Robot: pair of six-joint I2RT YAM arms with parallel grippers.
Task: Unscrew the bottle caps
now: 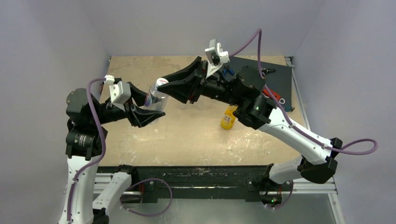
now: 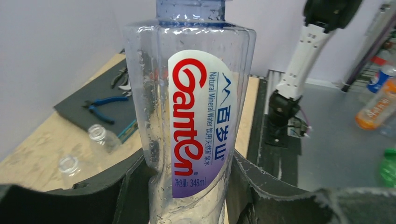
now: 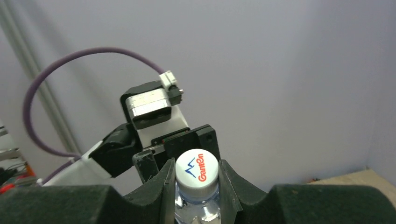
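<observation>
Left gripper [image 1: 150, 106] clamps the clear bottle [image 1: 155, 97] above the left of the table [image 1: 187, 135], right gripper [image 1: 164, 84] pinching its white cap [image 1: 161, 80]. Left wrist: fingers [image 2: 116, 196] hug the labelled body (Ganten). Right wrist: both fingers [image 3: 159, 191] press the cap's sides.

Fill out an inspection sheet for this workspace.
Surface: wooden table, scuffed white near the front.
Job's things: Ganten bottle held, white cap on; orange-yellow bottle standing; two clear bottles, apparently capless.
Clutter: blue pliers on dark mat.
Grippers: left gripper shut on the Ganten bottle's body; right gripper shut on its cap.
Cables: purple cables loop along both arms.
Surroundings: pale walls; bottles beyond the table.
</observation>
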